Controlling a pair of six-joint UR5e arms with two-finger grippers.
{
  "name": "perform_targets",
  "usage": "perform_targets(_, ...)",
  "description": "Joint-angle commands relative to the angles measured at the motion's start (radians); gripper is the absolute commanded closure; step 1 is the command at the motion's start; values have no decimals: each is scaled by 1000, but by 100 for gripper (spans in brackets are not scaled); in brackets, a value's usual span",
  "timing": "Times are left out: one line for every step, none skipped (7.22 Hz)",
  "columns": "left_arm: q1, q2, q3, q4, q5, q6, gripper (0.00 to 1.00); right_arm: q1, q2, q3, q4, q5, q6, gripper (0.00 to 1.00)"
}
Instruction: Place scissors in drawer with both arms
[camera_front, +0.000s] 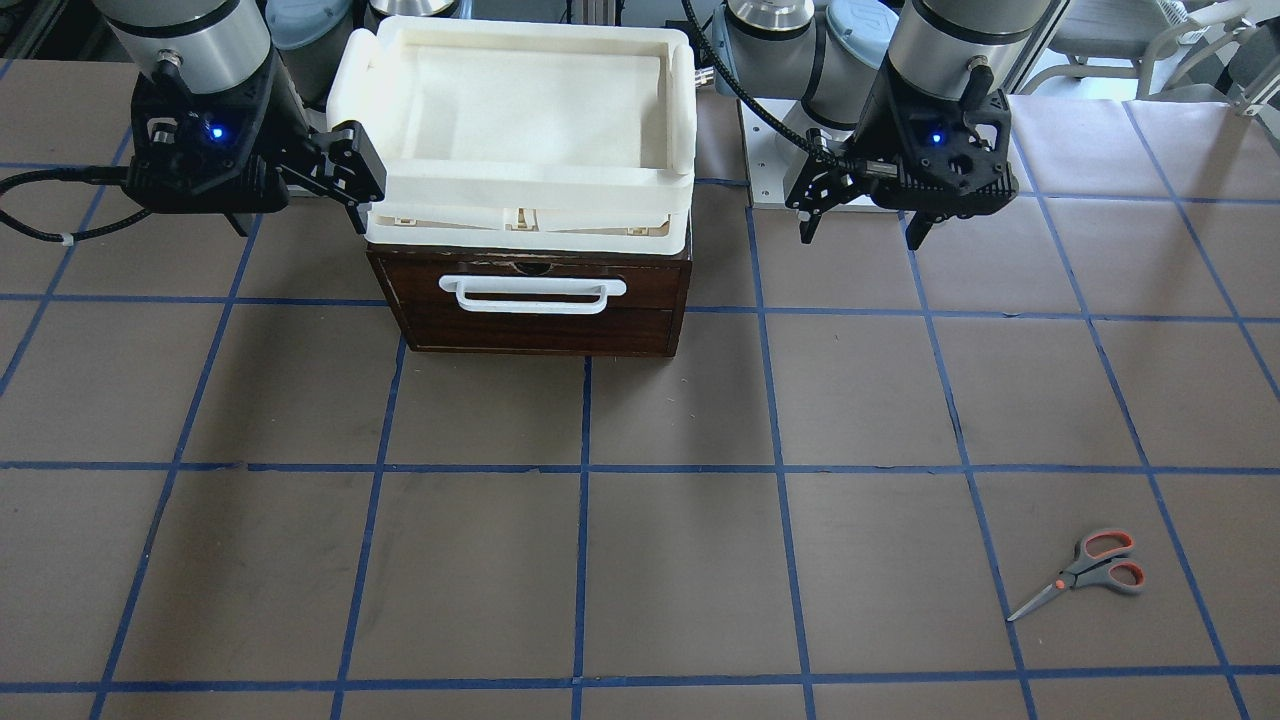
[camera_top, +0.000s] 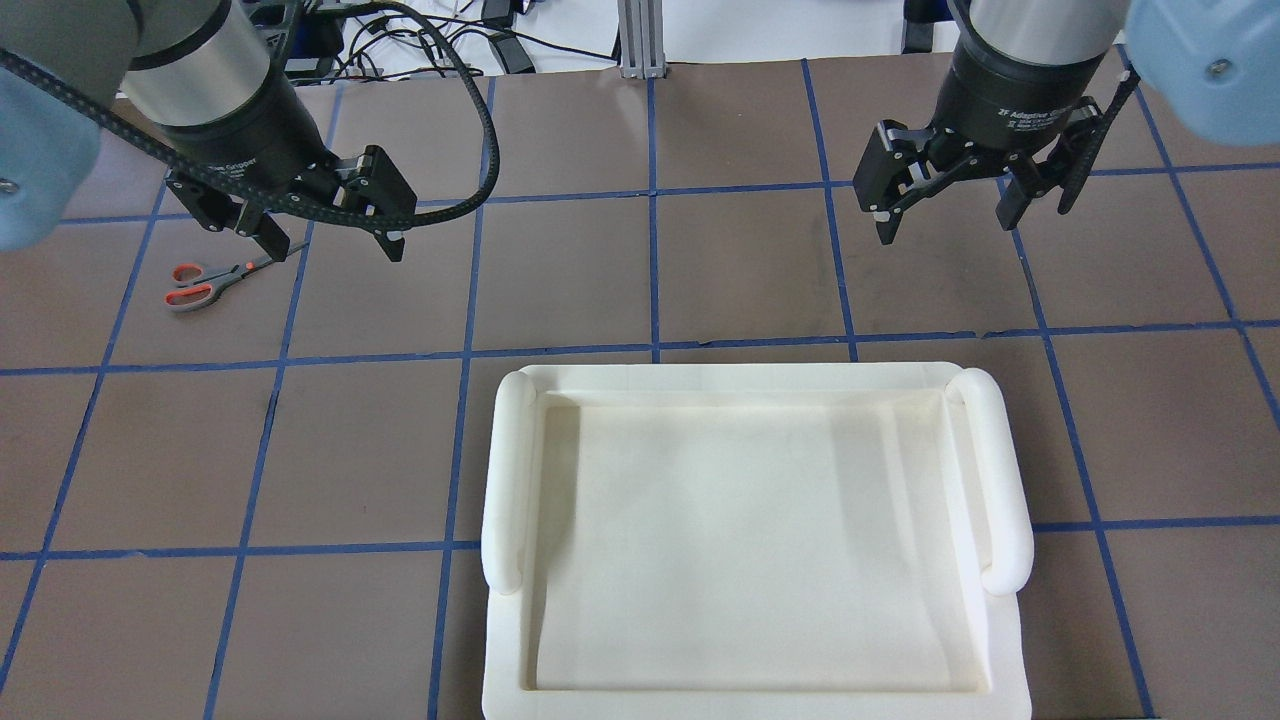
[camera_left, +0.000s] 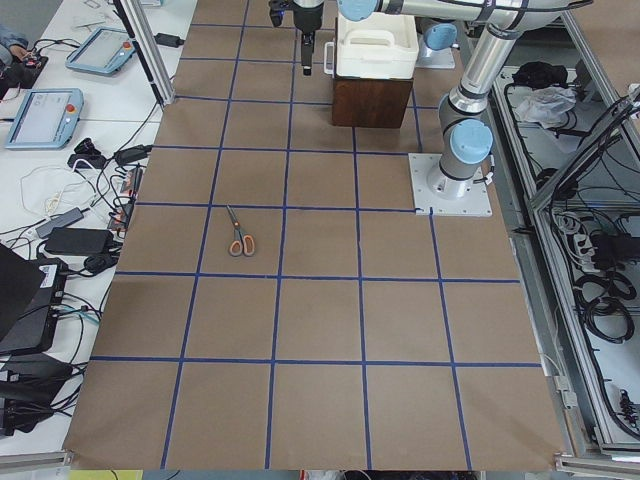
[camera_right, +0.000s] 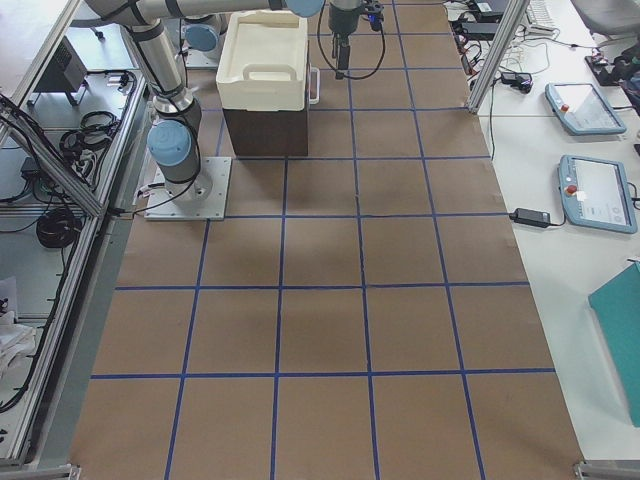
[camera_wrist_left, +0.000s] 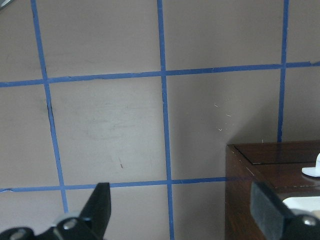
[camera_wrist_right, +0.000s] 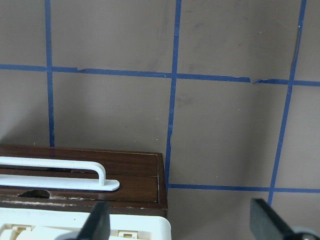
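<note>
The scissors (camera_front: 1090, 575) lie flat on the brown table, far from the robot on its left side; they also show in the overhead view (camera_top: 205, 285) and the exterior left view (camera_left: 238, 235). The dark brown drawer (camera_front: 530, 300) with its white bar handle (camera_front: 532, 293) is shut, under the white foam tray (camera_front: 520, 200). My left gripper (camera_front: 860, 240) hangs open and empty beside the drawer box, above the table (camera_top: 333, 250). My right gripper (camera_front: 300, 215) is open and empty at the box's other side (camera_top: 945, 228). The right wrist view shows the drawer front (camera_wrist_right: 140, 177).
The white foam tray (camera_top: 750, 385) sits on top of the drawer box and hides it in the overhead view. The left arm's base plate (camera_left: 450, 185) stands on the table. Tablets and cables (camera_left: 45, 110) lie on side benches past the table's edge.
</note>
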Motion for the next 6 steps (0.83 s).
perform_targets(1,0,0,0,0,0,0,0,2,0,0,-2,5,0)
perform_targets(-1,0,0,0,0,3,0,-2,-1,-1,-1,3,-1,0)
perform_targets(4,-8,5,3,3,38,0,-3,-6,-1,-50,27,4,0)
perform_targets(55,-30,-2,118,11,210,0,-3,0,0,-81,61,4,0)
perform_targets(165,-55,-35,132,9,449,0,-8,0,0,-98,64,8,0)
perform_targets(248,-108,-76,179,11,699,0,-20,5,2,-102,46,162,0)
